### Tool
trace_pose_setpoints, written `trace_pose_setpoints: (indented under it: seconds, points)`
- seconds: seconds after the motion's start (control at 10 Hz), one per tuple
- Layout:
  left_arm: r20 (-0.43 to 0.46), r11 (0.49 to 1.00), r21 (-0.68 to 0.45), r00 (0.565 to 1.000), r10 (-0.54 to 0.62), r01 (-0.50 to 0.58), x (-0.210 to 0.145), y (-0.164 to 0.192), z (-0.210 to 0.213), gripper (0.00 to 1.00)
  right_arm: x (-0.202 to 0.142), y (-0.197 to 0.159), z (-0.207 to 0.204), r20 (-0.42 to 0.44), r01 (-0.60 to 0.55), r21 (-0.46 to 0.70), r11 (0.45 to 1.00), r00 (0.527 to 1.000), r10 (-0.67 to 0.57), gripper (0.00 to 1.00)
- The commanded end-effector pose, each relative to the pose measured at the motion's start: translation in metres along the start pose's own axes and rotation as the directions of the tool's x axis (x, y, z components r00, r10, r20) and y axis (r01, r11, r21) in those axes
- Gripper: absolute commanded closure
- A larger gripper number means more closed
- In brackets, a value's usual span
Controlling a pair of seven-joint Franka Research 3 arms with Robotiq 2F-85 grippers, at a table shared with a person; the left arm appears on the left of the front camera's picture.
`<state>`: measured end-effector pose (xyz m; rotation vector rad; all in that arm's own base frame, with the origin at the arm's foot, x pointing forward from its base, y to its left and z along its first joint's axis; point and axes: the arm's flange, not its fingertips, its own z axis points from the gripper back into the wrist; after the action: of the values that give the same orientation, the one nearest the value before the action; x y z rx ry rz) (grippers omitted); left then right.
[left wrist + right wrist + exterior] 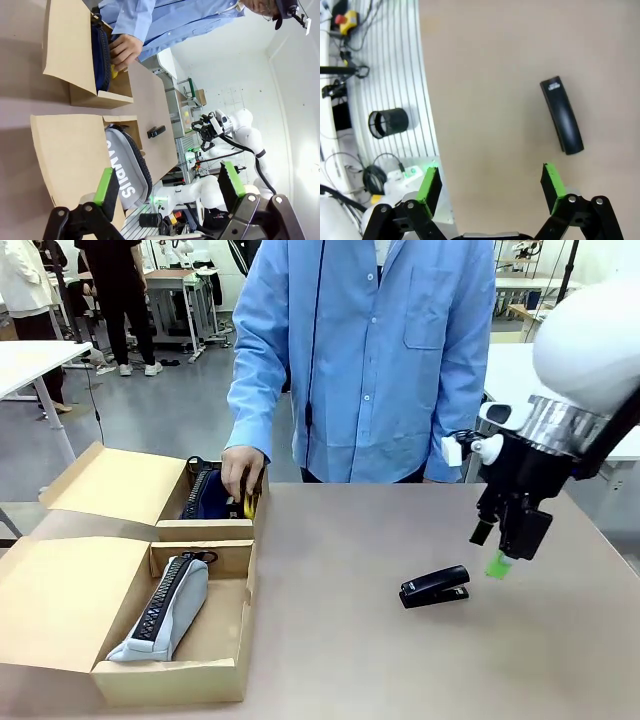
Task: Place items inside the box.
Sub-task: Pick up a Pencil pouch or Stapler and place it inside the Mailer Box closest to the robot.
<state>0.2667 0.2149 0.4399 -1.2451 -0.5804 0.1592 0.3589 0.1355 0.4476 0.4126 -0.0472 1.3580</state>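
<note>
A black stapler lay closed on the bare table, right of the middle and well apart from the two open cardboard boxes at the left. The right gripper hung above the table just to the stapler's right, not touching it, its green-padded jaws spread wide with nothing between them. In the near box a grey pencil case lettered "CAMPUS" lay at a slant. In the far box a navy pencil case stood against the left wall, and the person's hand reached down into that box beside it, fingers near something small and yellow. The left gripper hovered off the boxes' side, its jaws also wide apart and empty.
</note>
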Motion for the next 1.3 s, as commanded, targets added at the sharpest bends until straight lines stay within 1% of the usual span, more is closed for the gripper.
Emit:
trace_pose_setpoints:
  seconds: [0.0, 0.1, 0.2, 0.3, 0.4, 0.5, 0.6, 0.8, 1.0, 1.2]
  points:
    - [0.011, 1.0, -0.021, 1.0, -0.018, 0.018, 0.0, -0.001, 0.0, 0.0, 0.01, -0.001, -0.008, -0.009, -0.015, -0.001, 1.0, 1.0, 0.015, 0.0]
    - [0.011, 1.0, -0.021, 1.0, -0.018, 0.018, 0.0, -0.001, 0.0, 0.0, 0.023, 0.0, -0.015, -0.04, -0.147, -0.094, 0.985, 0.989, 0.143, 0.0]
    - [0.011, 1.0, -0.021, 1.0, -0.018, 0.018, 0.0, -0.001, 0.0, 0.0, 0.034, -0.004, -0.035, -0.106, -0.135, -0.219, 0.966, 0.988, 0.114, 0.0]
    - [0.011, 1.0, -0.021, 1.0, -0.018, 0.018, 0.0, -0.001, 0.0, 0.0, 0.039, -0.009, -0.049, -0.111, -0.117, -0.255, 0.96, 0.99, 0.091, 0.0]
    - [0.011, 1.0, -0.021, 1.0, -0.018, 0.018, 0.0, -0.001, 0.0, 0.0, 0.038, -0.015, -0.059, -0.153, -0.161, -0.271, 0.949, 0.981, 0.123, 0.0]
    - [0.011, 1.0, -0.021, 1.0, -0.018, 0.018, 0.0, -0.001, 0.0, 0.0, 0.038, -0.017, -0.073, -0.194, -0.222, -0.241, 0.945, 0.965, 0.177, 0.0]
    - [0.011, 1.0, -0.021, 1.0, -0.018, 0.018, 0.0, -0.001, 0.0, 0.0, 0.039, -0.02, -0.088, -0.215, -0.269, -0.242, 0.932, 0.952, 0.219, 0.0]
    - [0.011, 1.0, -0.021, 1.0, -0.018, 0.018, 0.0, -0.001, 0.0, 0.0, 0.039, -0.033, -0.116, -0.238, -0.317, -0.263, 0.911, 0.937, 0.258, 0.0]
    - [0.011, 1.0, -0.021, 1.0, -0.018, 0.018, 0.0, -0.001, 0.0, 0.0, 0.038, -0.042, -0.129, -0.246, -0.329, -0.23, 0.916, 0.93, 0.272, 0.0]
    - [0.011, 1.0, -0.021, 1.0, -0.018, 0.018, 0.0, -0.001, 0.0, 0.0, 0.036, -0.053, -0.143, -0.25, -0.312, -0.193, 0.93, 0.932, 0.261, 0.0]
